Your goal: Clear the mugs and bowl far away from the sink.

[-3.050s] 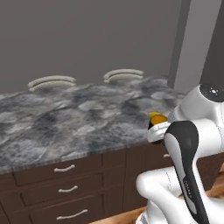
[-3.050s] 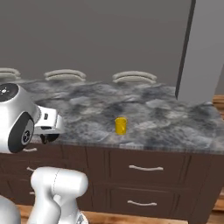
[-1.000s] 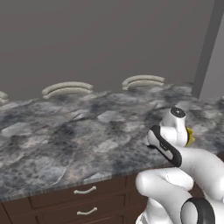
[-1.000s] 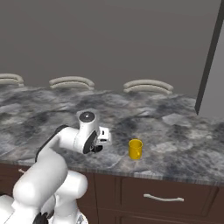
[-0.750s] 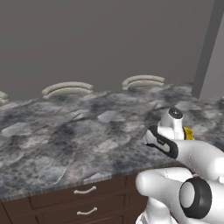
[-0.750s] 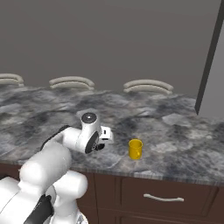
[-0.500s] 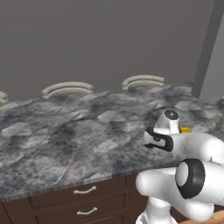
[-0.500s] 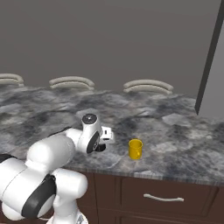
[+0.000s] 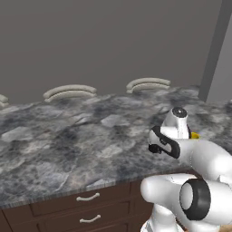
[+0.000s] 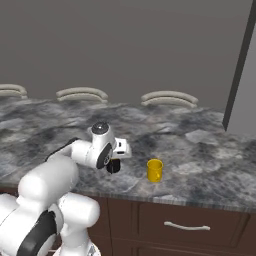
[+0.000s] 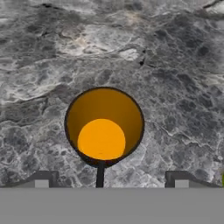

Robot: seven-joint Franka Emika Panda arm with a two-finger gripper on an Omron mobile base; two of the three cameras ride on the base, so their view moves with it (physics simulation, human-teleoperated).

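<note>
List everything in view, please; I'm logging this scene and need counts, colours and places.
mugs: two, one yellow and one black with an orange inside, upright on the counter near its front edge; the black one seen from above in the hand view, empty
counter: one, grey marbled stone, across the scene
drawers: several, dark brown with pale handles, under the counter
curved backs: three, pale, behind the counter's far edge
wall: grey, behind
arm: one, white, reaching over the counter
gripper: one, dark tips apart, near the black mug
</note>
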